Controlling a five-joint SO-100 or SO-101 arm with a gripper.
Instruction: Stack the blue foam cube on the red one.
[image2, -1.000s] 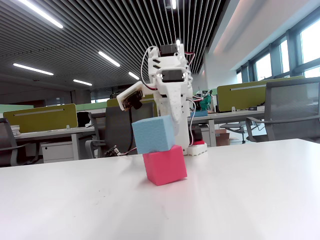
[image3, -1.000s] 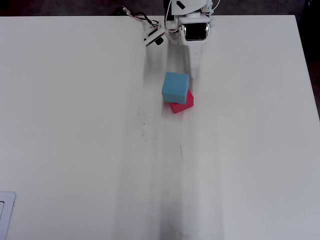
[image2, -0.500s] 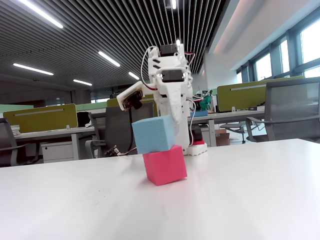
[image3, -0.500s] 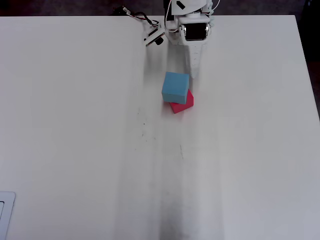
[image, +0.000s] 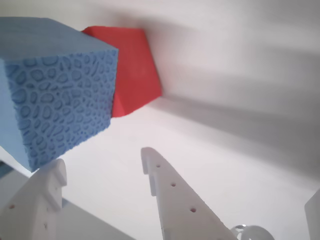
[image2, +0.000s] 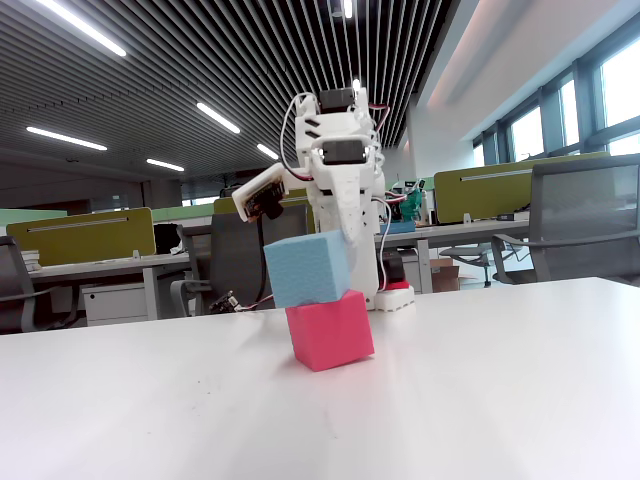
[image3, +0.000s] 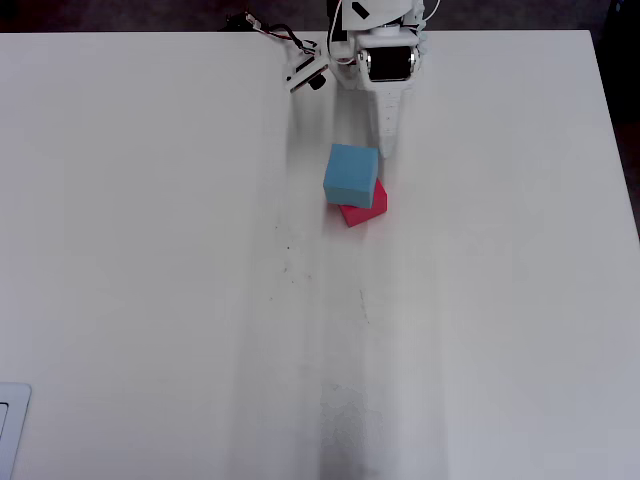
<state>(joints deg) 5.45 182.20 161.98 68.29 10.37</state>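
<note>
Already the blue foam cube is sitting on top of the red one, shifted toward 9 o'clock in the fixed view so that its lower left edge is overhanging and the stack is looking slightly tilted. Seen from overhead, the blue foam cube is covering most of the red one, which is peeking out at 5 o'clock, and both are resting on the white surface just below the arm's base.

In the wrist view the pincer is standing spread wide with nothing between its two white fingers. The blue foam cube is filling the 10 o'clock corner there, just above the left fingertip and seemingly clear of it, and the red one is showing behind it toward 12 o'clock.
</note>
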